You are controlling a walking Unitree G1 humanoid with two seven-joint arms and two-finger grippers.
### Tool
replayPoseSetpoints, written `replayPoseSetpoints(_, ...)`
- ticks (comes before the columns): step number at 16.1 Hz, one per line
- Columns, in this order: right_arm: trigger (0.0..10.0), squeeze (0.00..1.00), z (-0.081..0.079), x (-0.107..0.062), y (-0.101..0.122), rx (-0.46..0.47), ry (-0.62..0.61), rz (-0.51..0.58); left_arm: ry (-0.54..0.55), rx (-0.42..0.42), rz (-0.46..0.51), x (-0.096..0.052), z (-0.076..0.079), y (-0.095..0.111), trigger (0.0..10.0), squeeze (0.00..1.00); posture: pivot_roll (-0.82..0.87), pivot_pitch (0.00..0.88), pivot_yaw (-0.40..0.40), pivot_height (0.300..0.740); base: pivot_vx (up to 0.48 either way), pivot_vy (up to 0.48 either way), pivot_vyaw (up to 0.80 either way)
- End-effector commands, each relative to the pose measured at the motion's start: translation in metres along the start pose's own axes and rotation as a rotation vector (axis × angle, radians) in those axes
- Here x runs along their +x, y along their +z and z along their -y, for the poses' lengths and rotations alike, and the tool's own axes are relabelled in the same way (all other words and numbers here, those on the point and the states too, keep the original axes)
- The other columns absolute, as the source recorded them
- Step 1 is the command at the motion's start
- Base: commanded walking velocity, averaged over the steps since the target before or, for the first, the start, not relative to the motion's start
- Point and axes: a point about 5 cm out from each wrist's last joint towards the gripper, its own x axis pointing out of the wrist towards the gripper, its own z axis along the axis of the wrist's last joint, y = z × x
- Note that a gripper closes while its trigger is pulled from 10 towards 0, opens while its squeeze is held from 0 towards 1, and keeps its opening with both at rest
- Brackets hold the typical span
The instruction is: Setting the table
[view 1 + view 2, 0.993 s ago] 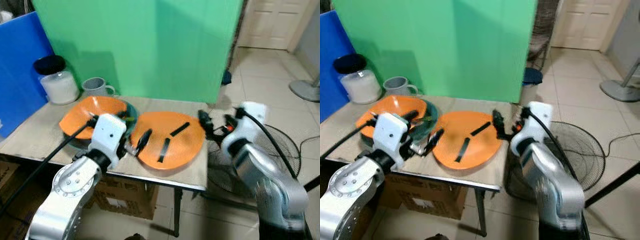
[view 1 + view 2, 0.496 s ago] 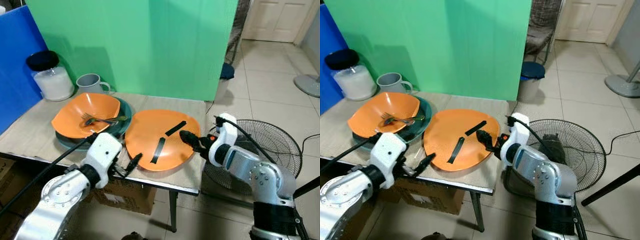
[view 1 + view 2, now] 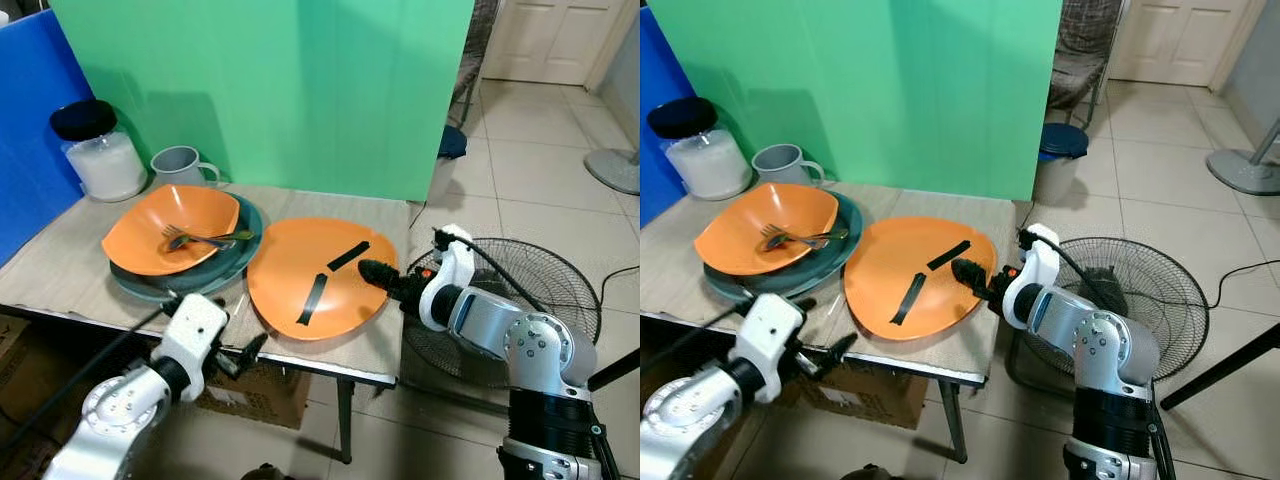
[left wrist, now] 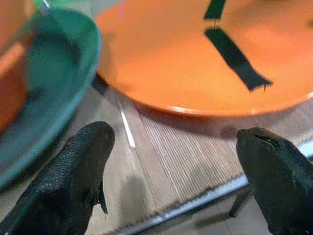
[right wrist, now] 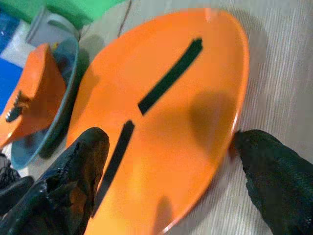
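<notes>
Two black strips mark our orange plate (image 3: pixel 318 276) on the desk (image 3: pixel 60 270) — no readable writing anywhere. Our right hand (image 3: pixel 372 270), fingers spread, stays at the plate's rim; our left hand (image 3: pixel 250 347), released, has dropped back past the desk's front edge.

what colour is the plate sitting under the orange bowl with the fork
Dark teal green plate, beneath the orange bowl; clearest in the left eye view.
</notes>
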Motion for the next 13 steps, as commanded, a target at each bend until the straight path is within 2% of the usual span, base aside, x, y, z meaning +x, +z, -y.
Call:
replayPoseSetpoints(1, 10.0, 0.0, -0.003, 0.001, 0.002, -0.001, 0.018, -0.011, 0.001, 0.02, 0.004, 0.002, -0.002, 0.0, 10.0, 0.0, 0.1, 0.0, 0.043, 0.74, 0.0, 0.0, 0.0)
replayPoseSetpoints(3, 10.0, 0.0, -0.001, 0.0, 0.003, -0.008, 0.008, -0.01, -0.002, 0.05, 0.011, 0.002, -0.003, 0.001, 10.0, 0.0, 0.1, 0.0, 0.043, 0.74, 0.0, 0.0, 0.0)
replayPoseSetpoints(4, 10.0, 0.0, 0.0, 0.0, 0.004, -0.008, 0.005, -0.009, -0.009, 0.06, 0.046, 0.002, -0.003, 0.007, 10.0, 0.0, 0.1, 0.0, 0.042, 0.74, 0.0, 0.0, 0.0)
replayPoseSetpoints(7, 10.0, 0.0, 0.0, -0.001, 0.005, -0.015, 0.007, -0.014, -0.1, 0.02, 0.224, 0.005, 0.002, 0.034, 10.0, 0.0, 0.1, 0.0, 0.042, 0.74, 0.0, 0.0, 0.0)
replayPoseSetpoints(8, 10.0, 0.0, 0.0, -0.001, 0.005, -0.016, 0.008, -0.015, -0.112, 0.014, 0.235, 0.006, 0.002, 0.035, 10.0, 0.0, 0.1, 0.0, 0.042, 0.74, 0.0, 0.0, 0.0)
replayPoseSetpoints(11, 10.0, 0.0, -0.001, -0.001, 0.004, -0.018, 0.012, -0.018, -0.125, -0.002, 0.251, 0.023, -0.004, 0.037, 10.0, 0.0, 0.1, 0.0, 0.035, 0.74, 0.0, 0.0, 0.0)
replayPoseSetpoints(12, 10.0, 0.0, -0.001, 0.0, 0.004, -0.018, 0.011, -0.02, -0.113, -0.017, 0.228, 0.032, -0.01, 0.032, 10.0, 0.0, 0.09, 0.0, 0.037, 0.74, 0.0, 0.0, 0.0)
replayPoseSetpoints(13, 10.0, 0.0, -0.001, 0.0, 0.005, -0.017, 0.01, -0.019, -0.088, 0.001, 0.176, 0.042, -0.017, 0.02, 10.0, 0.0, 0.09, 0.0, 0.041, 0.74, 0.0, 0.0, 0.0)
